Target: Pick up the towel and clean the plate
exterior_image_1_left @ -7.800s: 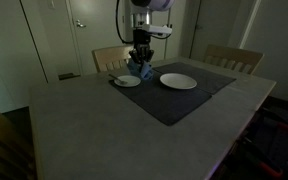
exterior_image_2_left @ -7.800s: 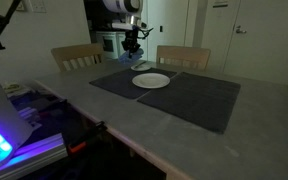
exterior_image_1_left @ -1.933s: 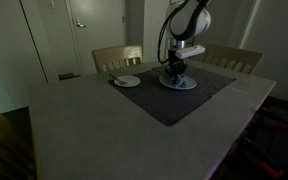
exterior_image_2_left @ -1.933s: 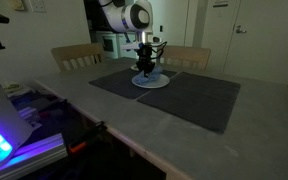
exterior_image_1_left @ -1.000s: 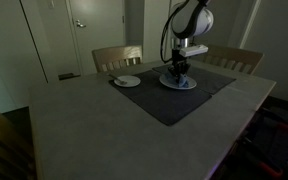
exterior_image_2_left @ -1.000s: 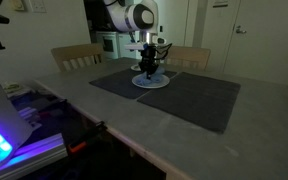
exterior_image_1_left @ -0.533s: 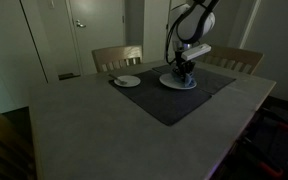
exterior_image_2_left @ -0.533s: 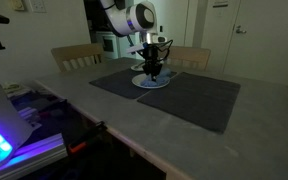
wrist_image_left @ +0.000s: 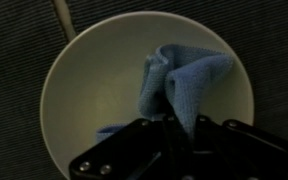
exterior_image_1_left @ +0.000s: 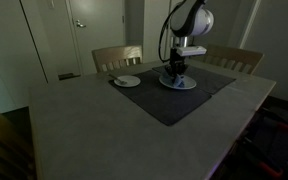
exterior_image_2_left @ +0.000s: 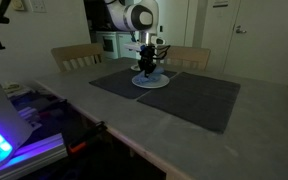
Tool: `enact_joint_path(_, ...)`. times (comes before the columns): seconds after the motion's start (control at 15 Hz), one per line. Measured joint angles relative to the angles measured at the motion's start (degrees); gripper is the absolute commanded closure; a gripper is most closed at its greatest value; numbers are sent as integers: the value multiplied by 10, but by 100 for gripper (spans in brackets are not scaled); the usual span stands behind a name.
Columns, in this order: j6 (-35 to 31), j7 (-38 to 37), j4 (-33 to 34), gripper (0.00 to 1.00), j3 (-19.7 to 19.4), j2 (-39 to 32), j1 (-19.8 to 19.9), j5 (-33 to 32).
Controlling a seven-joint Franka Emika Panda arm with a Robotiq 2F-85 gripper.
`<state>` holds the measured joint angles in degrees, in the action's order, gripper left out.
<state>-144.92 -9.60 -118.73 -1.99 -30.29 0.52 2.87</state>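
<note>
The claw (wrist_image_left: pixel 174 125) grips a crumpled blue towel (wrist_image_left: pixel 189 85), bunched toward three o'clock on the smooth round plate (wrist_image_left: pixel 94 95); woven placemat (wrist_image_left: pixel 14 40) beneath.

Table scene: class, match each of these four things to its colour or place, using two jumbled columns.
Things:
1 towel
2 large plate
3 small plate
4 placemat

Descriptions:
A dark, beneath the large plate
B blue, held in the gripper
C white, with the towel on it
D away from the gripper

Pairs: 1-B, 2-C, 3-D, 4-A
</note>
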Motion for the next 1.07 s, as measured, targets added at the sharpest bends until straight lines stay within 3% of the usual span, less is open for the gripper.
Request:
enact_joint_path(0.2, -23, 59, 0, 98, 40, -3, 30, 69)
enact_joint_path(0.47, -26, 59, 0, 98, 35, -4, 27, 65)
enact_joint_path(0.6, -26, 23, 0, 98, 8, -4, 8, 27)
enact_joint_path(0.87, -41, -118, -2, 98, -87, -5, -68, -95)
enact_joint_path(1.07, -73, -170, -6, 98, -105, -8, -86, -105)
